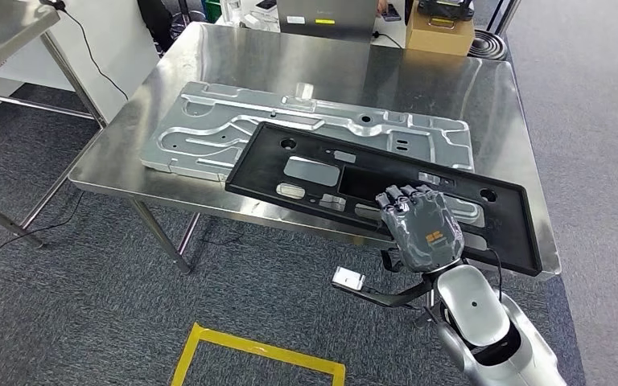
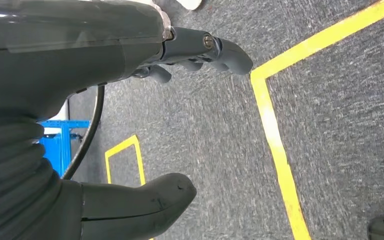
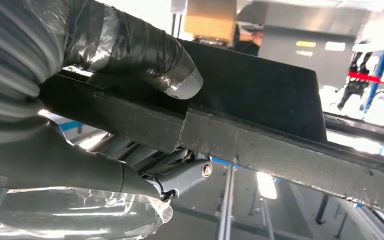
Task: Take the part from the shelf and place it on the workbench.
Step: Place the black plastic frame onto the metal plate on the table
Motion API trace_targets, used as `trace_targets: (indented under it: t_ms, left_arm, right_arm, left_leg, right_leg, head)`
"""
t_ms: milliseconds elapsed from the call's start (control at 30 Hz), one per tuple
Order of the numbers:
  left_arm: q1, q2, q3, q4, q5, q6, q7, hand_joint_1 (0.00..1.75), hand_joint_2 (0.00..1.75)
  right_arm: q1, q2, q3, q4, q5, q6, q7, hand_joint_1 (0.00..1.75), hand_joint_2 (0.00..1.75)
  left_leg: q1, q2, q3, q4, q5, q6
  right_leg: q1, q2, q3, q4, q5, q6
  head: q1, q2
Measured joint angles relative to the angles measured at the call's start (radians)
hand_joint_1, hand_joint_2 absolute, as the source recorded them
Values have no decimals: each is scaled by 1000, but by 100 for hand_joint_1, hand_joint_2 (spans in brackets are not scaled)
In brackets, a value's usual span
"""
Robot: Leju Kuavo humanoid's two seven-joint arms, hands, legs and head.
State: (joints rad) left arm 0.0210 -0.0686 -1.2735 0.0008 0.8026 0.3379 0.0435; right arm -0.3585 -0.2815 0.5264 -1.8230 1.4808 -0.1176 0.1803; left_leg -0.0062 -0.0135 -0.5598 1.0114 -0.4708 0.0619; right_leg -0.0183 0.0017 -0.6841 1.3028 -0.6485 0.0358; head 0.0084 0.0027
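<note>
At one steel table (image 1: 169, 96) are two long flat things: one silver metal plate (image 1: 209, 129) lying along the middle, and one black part (image 1: 306, 165), a perforated frame, held up partly over the plate's near side. The part's long axis runs slantwise from the table's middle toward its near right corner, where the end juts past the near edge. That overhanging stretch is what counts: the right hand (image 1: 420, 227) grips the part there, fingers curled over the top face and thumb (image 3: 175, 75) pressed on the rim, as the right wrist view shows. The part is still held up, so I judge moving it onto the plate comes next. The left hand (image 2: 200, 47) hangs over the carpet, fingers apart and holding nothing, well away from the part.
</note>
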Motion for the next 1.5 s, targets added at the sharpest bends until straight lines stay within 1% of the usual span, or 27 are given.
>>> trace_targets:
  t_ms: [33,67,133,167,200,267,333,400,467,500,533,567,633,700,800,833,900,967,1000,1033,1067,1133,1200,1267,1333,1400,1500]
  left_arm:
    - [2,0,0,0,0,0,0,0,175]
    - [3,-1,-1,0,0,0,0,0,175]
    - [4,-3,-1,0,0,0,0,0,175]
    - [3,-5,-1,-1,-1,0,0,0,175]
    - [2,-7,-2,-1,-4,1,0,0,175]
    - [0,-8,-4,-2,-10,3,0,0,175]
    - [-1,-8,-7,-2,-17,5,1,0,175]
    - [-6,-8,-10,-2,-22,6,1,0,175]
    - [-9,-7,-11,-2,-26,6,2,0,175]
    - [-8,-7,-12,-2,-28,5,3,0,175]
    - [-7,-7,-13,-2,-28,5,5,0,175]
    - [-6,-6,-15,-2,-29,3,8,0,175]
    - [-2,-5,-18,-2,-31,-1,13,0,175]
    - [-3,-5,-19,-2,-33,-3,19,0,175]
    - [-7,-5,-22,-2,-38,-3,26,0,175]
    - [-7,-5,-23,-2,-38,-2,27,0,175]
    - [-7,-3,-25,-2,-40,-1,28,0,175]
    - [-9,-3,-26,-2,-42,-1,28,0,175]
    - [-9,-2,-26,-2,-44,-1,28,0,175]
    - [-9,-2,-27,-2,-45,-1,28,0,175]
    - [-9,-2,-27,-2,-46,-1,28,0,175]
    - [-9,-3,-27,-2,-46,-1,28,0,175]
    - [-10,-4,-27,-2,-46,-1,28,0,175]
    - [-13,-4,-27,-2,-46,-2,28,0,175]
    - [-14,-2,-27,-1,-47,-2,28,0,175]
    - [-18,0,-28,-1,-47,-1,28,0,175]
    - [-19,2,-29,-1,-48,-1,29,0,175]
  right_arm:
    - [-1,0,4,5,0,0,0,175,175]
    - [-2,1,8,9,0,0,0,175,175]
    - [-7,1,13,16,0,0,0,175,175]
    - [-11,2,16,19,0,2,1,175,175]
    - [-15,4,19,22,2,6,2,175,175]
    - [-29,8,27,29,9,23,4,175,175]
    - [-48,16,37,40,17,44,6,175,175]
    - [-67,26,52,54,20,59,7,175,175]
    - [-76,32,69,71,20,66,8,175,175]
    - [-76,34,77,80,20,68,8,175,175]
    - [-75,35,85,90,20,70,8,175,175]
    - [-75,35,92,99,20,71,8,175,175]
    - [-74,37,105,116,20,75,9,175,175]
    - [-72,41,117,130,22,80,12,175,175]
    - [-63,42,129,143,23,84,16,175,175]
    - [-60,42,131,146,24,84,17,175,175]
    - [-57,42,131,149,24,84,20,175,175]
    - [-48,42,131,152,24,84,21,175,175]
    - [-41,42,131,154,24,85,21,175,175]
    - [-35,42,131,156,24,85,22,175,175]
    - [-30,42,131,158,24,85,22,175,175]
    - [-26,42,131,160,24,85,23,175,175]
    - [-24,41,131,162,24,86,25,175,175]
    - [-22,40,130,163,24,87,26,175,175]
    - [-22,40,130,162,24,87,26,175,175]
    - [-24,40,130,162,24,87,26,175,175]
    - [-17,40,130,163,24,88,26,175,175]
  left_leg:
    - [-4,-2,14,0,-10,1]
    - [-9,-3,29,0,-21,2]
    - [-15,-5,53,-1,-43,1]
    - [-17,-6,61,-2,-53,-2]
    - [-17,-7,68,-2,-58,-6]
    - [-17,-7,77,4,-55,-16]
    - [-17,-4,57,53,-45,-27]
    - [-10,-1,-9,161,-69,-42]
    - [3,2,-89,262,-127,-59]
    - [10,4,-114,278,-145,-68]
    - [17,6,-125,264,-143,-76]
    - [24,8,-121,219,-115,-84]
    - [35,12,-95,86,-9,-96]
    - [38,16,-78,10,56,-89]
    - [35,12,-64,1,53,-56]
    - [34,10,-54,-2,50,-46]
    - [31,9,-36,-4,39,-32]
    - [24,8,-22,-5,24,-23]
    - [20,7,-12,-5,15,-21]
    - [15,5,1,-5,5,-18]
    - [10,4,17,-5,-6,-17]
    - [0,3,49,-5,-29,-16]
    - [-6,1,68,-8,-50,-21]
    - [-8,1,81,-3,-55,-31]
    - [-8,3,85,23,-55,-39]
    - [-5,5,44,102,-78,-48]
    - [7,6,-72,258,-152,-67]
  right_leg:
    - [4,0,-8,-23,6,-5]
    - [10,0,-2,-73,38,-16]
    - [27,3,19,-191,151,-47]
    - [34,5,27,-231,194,-59]
    - [39,8,33,-254,219,-68]
    - [38,11,50,-273,220,-74]
    - [29,11,77,-294,220,-81]
    - [19,10,100,-306,211,-82]
    - [11,9,119,-308,194,-75]
    - [6,9,131,-308,184,-71]
    - [1,9,145,-308,173,-65]
    - [-4,9,159,-307,162,-58]
    - [-12,10,185,-304,137,-42]
    - [-12,11,199,-305,117,-24]
    - [-12,9,215,-301,112,-1]
    - [-14,7,207,-275,111,3]
    - [-14,3,149,-172,84,4]
    - [-9,2,57,-44,29,1]
    - [-5,2,21,-9,9,-2]
    - [-1,2,1,-7,8,-8]
    - [5,2,-2,-40,32,-18]
    - [22,3,18,-163,137,-48]
    - [37,10,37,-247,207,-71]
    - [41,17,51,-269,211,-81]
    - [34,16,79,-286,212,-87]
    - [27,14,104,-297,205,-91]
    - [26,13,127,-299,181,-91]
  head:
    - [0,0]
    - [0,0]
    - [-1,0]
    - [-2,0]
    - [-2,0]
    - [-2,0]
    - [-1,0]
    - [-2,0]
    - [-2,0]
    - [-2,0]
    - [-2,0]
    - [-2,0]
    - [-2,0]
    - [-3,0]
    - [-3,0]
    - [-2,0]
    - [-2,0]
    - [-2,0]
    - [-2,0]
    - [-2,0]
    - [-2,0]
    - [-2,0]
    - [-2,0]
    - [-1,0]
    - [-1,0]
    - [-1,0]
    - [-2,0]
